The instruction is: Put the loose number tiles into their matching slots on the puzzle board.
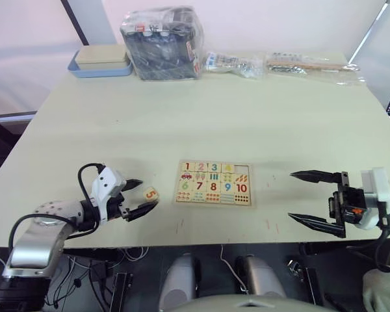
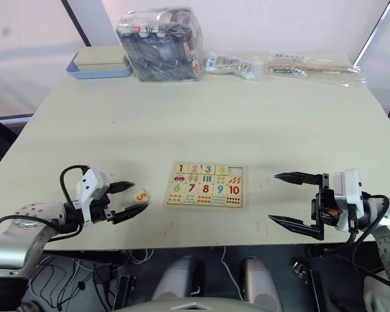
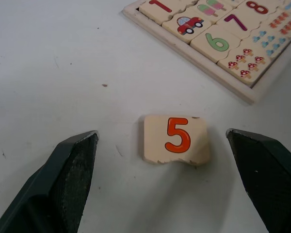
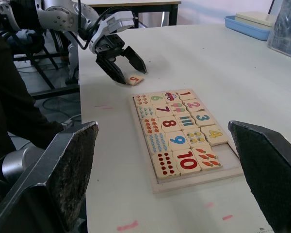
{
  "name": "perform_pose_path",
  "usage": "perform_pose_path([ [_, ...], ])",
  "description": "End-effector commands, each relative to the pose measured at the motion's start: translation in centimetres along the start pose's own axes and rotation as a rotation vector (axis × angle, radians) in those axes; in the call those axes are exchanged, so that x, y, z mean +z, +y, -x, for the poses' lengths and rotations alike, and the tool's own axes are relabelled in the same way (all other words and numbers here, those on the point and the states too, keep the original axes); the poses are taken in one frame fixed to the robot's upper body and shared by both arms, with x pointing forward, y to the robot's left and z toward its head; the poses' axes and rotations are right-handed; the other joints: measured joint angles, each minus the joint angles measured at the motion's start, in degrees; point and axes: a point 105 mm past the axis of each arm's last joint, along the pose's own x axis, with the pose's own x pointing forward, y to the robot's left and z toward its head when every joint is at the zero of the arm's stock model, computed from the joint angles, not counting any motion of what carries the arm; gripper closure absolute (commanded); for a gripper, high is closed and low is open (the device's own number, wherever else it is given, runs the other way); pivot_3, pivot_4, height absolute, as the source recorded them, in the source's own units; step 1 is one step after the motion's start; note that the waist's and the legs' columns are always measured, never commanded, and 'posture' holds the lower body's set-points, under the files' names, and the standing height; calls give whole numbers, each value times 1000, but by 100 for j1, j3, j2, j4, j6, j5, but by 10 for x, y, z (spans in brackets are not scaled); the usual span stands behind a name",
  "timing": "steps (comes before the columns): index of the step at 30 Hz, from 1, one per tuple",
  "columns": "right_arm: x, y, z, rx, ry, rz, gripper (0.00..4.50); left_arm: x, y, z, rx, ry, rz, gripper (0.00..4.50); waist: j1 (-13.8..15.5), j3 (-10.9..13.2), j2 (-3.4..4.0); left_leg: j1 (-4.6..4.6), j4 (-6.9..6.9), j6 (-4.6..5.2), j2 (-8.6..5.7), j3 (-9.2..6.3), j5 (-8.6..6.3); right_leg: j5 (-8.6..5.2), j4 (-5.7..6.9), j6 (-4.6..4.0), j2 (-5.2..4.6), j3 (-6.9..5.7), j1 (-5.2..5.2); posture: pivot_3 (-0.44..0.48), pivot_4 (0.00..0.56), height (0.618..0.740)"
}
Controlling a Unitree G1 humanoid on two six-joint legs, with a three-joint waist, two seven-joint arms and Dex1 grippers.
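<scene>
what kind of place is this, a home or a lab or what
Probably a robot test lab or workshop, not a home. A plain work table carries bagged supplies along its far edge, marker ticks dot the surface near the puzzle board, and loose cables hang under the table.

A pale table (image 1: 201, 110) carries a row of clutter along its far edge. At about eleven o'clock sits a blue tray (image 1: 99, 68) with a cream box (image 1: 101, 55) resting in it. Just beside the tray, toward twelve o'clock, stands a bulky clear plastic bag of dark items (image 1: 162, 43). Next along, near one o'clock, lies a small clear packet (image 1: 233, 64), and beyond it at about two o'clock a long flat plastic package (image 1: 314, 66) with pale sticks inside. A few faint red marks (image 1: 270, 225) dot the near edge.
</scene>
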Motion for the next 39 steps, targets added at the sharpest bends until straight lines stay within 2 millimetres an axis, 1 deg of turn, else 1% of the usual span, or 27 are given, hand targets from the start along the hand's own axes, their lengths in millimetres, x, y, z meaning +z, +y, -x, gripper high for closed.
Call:
perform_pose_path([
  [1,5,2,1,9,-8,34,0,-8,-10,-5,-18,37,-7,1231,-3,0,0,0,0,0,0,0,0,0,0,0,0,0,0,0,150,740],
  [2,5,2,1,9,-7,34,0,-10,-13,-5,-26,42,-9,1453,-6,0,1,1,0,0,0,0,0,0,0,0,0,0,0,0,150,740],
  [4,5,2,2,11,-4,27,0,-14,-18,-3,-27,56,-6,2301,-8,-1,1,1,-1,0,0,3,0,0,0,0,0,3,0,0,150,740],
  [5,5,2,2,12,-4,25,0,-15,-20,-3,-24,54,-1,2868,-8,-1,2,1,-2,3,1,6,-2,0,-1,-1,-2,5,-1,0,150,740],
  [6,5,2,2,13,-4,23,0,-14,-21,-3,-18,49,3,3034,-8,-1,3,1,-2,4,0,8,-3,0,-1,0,-4,6,-1,0,150,740],
  [10,5,1,1,20,-6,24,0,-3,-19,-2,32,4,17,3031,-7,-1,2,2,-1,6,0,10,-4,0,-2,0,-7,7,-1,0,150,740],
  [14,6,-1,-1,35,-14,32,0,3,-22,4,114,-24,81,3031,-9,-1,2,3,-1,6,1,10,-4,0,-1,0,-11,3,-1,0,150,740],
  [17,8,-2,-2,55,-21,38,0,9,-23,10,292,-57,203,3031,-20,1,0,2,-2,6,1,12,-4,0,-1,1,-11,4,-1,0,150,740],
  [20,9,-4,-3,80,-22,37,0,15,-31,14,433,-90,316,3031,-16,3,-7,0,3,10,0,10,-6,1,-1,3,-11,5,1,0,150,740],
  [23,10,-7,-4,106,-20,38,0,19,-41,14,534,-111,402,3031,-1,2,-9,1,13,10,0,3,-6,4,1,7,-2,2,9,0,150,740],
  [25,10,-9,-4,118,-18,40,0,20,-45,15,599,-110,434,3031,-3,2,-11,2,22,11,-2,-3,-6,5,2,9,23,2,15,0,150,740],
  [27,12,-11,-2,129,-15,40,0,21,-48,13,670,-121,487,3031,-6,2,-12,6,24,11,-5,-3,-6,8,2,14,25,3,20,0,150,740],
  [29,13,-12,-1,139,-9,39,0,21,-51,11,719,-107,502,3031,-6,1,-13,9,24,11,-9,-1,-6,9,2,15,27,6,21,0,150,740],
  [32,15,-13,-1,149,-8,40,0,7,-54,10,766,-49,545,3031,-8,0,-14,9,25,11,-12,-2,-5,10,2,15,33,8,22,0,150,740],
  [36,17,-13,1,154,-11,49,0,2,-58,4,768,-37,580,3031,-12,0,-13,9,23,11,-12,-3,-6,9,1,14,34,9,20,0,150,740],
  [38,17,-13,1,153,-19,52,0,0,-59,3,769,-44,603,1958,-12,0,-13,9,24,11,-12,-2,-6,9,1,15,33,10,21,0,150,740],
  [39,17,-12,2,154,-21,52,0,0,-60,4,768,-51,610,1611,-12,0,-13,9,24,11,-12,-2,-6,9,1,15,32,10,21,0,150,740],
])
